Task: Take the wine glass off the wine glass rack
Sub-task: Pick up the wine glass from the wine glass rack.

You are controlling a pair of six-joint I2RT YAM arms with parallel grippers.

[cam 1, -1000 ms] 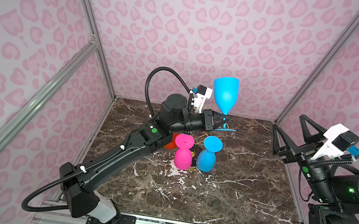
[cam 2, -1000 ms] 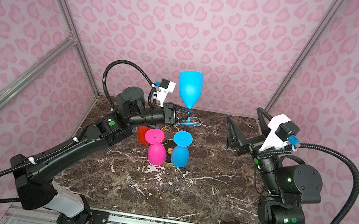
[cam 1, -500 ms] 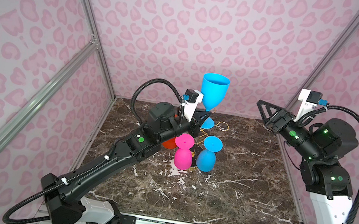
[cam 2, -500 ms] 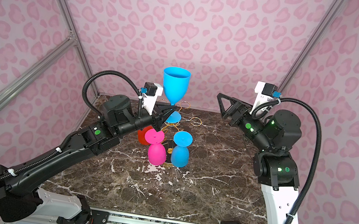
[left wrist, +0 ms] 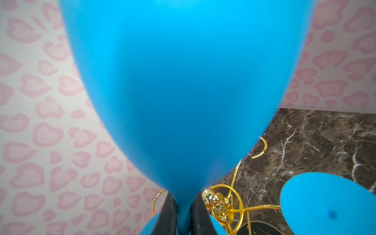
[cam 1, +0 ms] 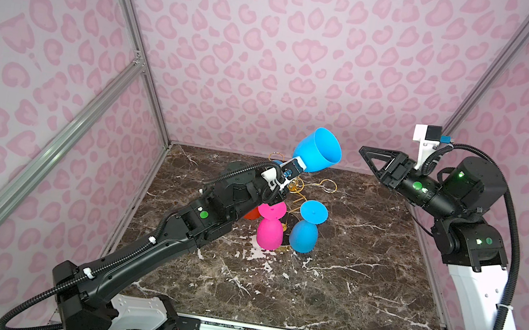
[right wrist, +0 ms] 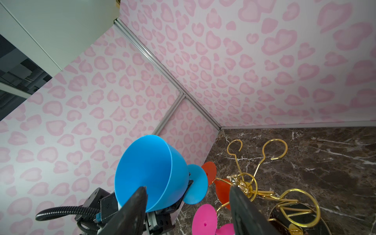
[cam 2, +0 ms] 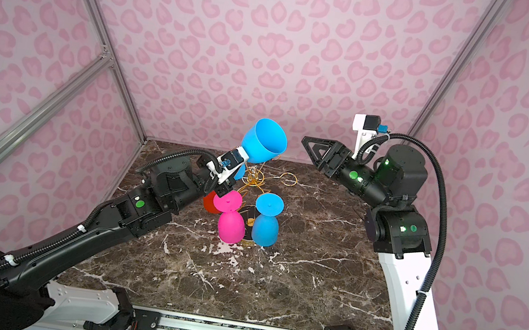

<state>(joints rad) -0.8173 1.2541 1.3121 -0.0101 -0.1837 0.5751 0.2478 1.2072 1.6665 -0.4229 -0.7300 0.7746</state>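
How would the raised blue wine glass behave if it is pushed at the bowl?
The blue wine glass looks like opaque plastic, probably light and sturdy. The left gripper pinches only its thin stem, so a push may pivot it.

Left gripper (left wrist: 184,215) clamped, right gripper (right wrist: 187,190) parted

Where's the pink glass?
In both top views the pink glass hangs upside down on the gold rack, mid-table, just left of the hanging blue glass.
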